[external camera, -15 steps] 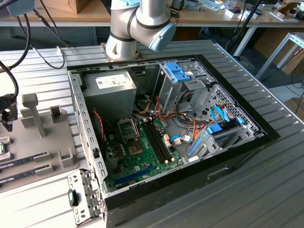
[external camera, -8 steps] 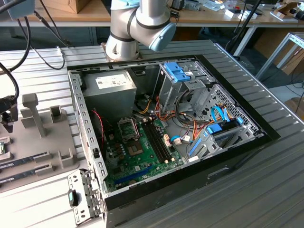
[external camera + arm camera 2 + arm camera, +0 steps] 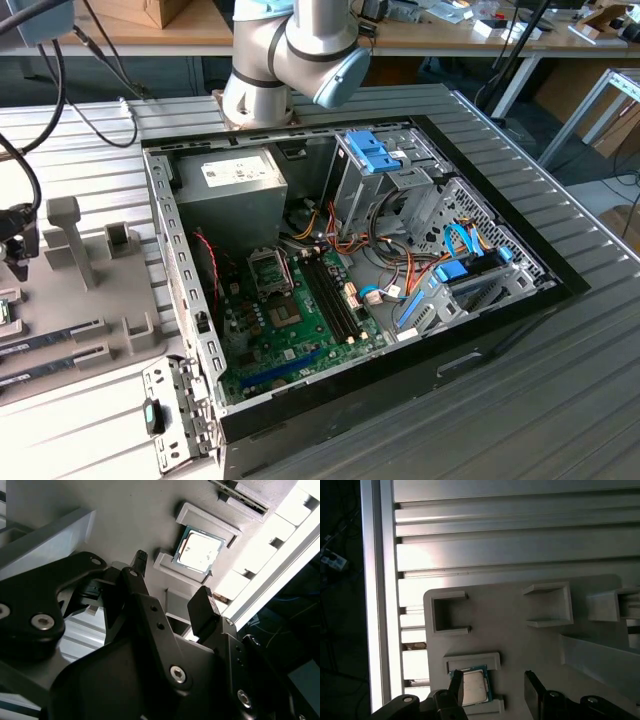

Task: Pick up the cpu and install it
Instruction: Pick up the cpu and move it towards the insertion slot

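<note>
Hovers with gripper [image 3: 172, 580] spread and empty near cpu [image 3: 200, 551], seated in grey holder [image 3: 472, 660] | seems light, stiff, slick-topped, fragile | suits pinching opposite green edges

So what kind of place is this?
Probably a robotics lab or workshop: a robot arm mounted on a slatted metal table, an open PC case, and cluttered benches behind.
</note>
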